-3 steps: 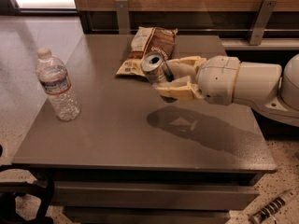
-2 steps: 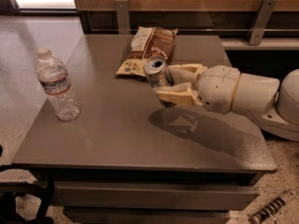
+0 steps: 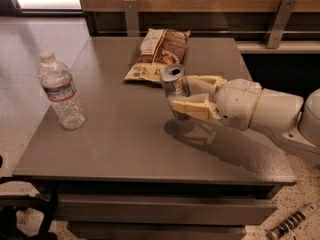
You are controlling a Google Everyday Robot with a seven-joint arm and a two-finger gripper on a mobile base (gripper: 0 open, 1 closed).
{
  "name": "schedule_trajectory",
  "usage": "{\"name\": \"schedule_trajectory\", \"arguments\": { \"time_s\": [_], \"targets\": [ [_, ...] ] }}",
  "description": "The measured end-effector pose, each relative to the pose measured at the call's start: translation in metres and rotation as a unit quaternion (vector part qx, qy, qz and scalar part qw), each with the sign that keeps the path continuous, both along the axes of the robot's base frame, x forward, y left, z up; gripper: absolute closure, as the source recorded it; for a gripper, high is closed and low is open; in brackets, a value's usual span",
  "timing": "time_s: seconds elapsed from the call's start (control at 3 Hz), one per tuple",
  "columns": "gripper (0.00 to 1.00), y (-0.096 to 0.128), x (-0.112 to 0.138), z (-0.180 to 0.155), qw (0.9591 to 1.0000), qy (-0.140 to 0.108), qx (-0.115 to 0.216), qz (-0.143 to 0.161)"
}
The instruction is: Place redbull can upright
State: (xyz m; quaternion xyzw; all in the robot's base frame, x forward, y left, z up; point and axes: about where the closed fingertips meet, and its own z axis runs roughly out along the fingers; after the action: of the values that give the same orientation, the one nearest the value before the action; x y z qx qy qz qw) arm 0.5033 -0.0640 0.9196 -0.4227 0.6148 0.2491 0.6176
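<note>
Low over the table (image 3: 115,139), the gripper (image 3: 181,94) clasped the redbull can (image 3: 174,82) nearly upright; a snack bag (image 3: 159,54) lay just beyond it.

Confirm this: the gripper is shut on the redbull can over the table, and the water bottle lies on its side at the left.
Not quite: the camera view shows the water bottle standing upright at the left. The gripper is indeed shut on the redbull can over the table.
</note>
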Motion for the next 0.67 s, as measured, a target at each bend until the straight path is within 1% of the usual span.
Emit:
{"name": "schedule_trajectory", "arguments": {
  "time_s": [0.33,0.67],
  "targets": [
    [1.00,-0.002,-0.001,-0.005,0.9999,0.009,0.011,-0.007],
    [1.00,0.002,-0.001,-0.016,0.9995,0.016,0.029,-0.005]
  ]
}}
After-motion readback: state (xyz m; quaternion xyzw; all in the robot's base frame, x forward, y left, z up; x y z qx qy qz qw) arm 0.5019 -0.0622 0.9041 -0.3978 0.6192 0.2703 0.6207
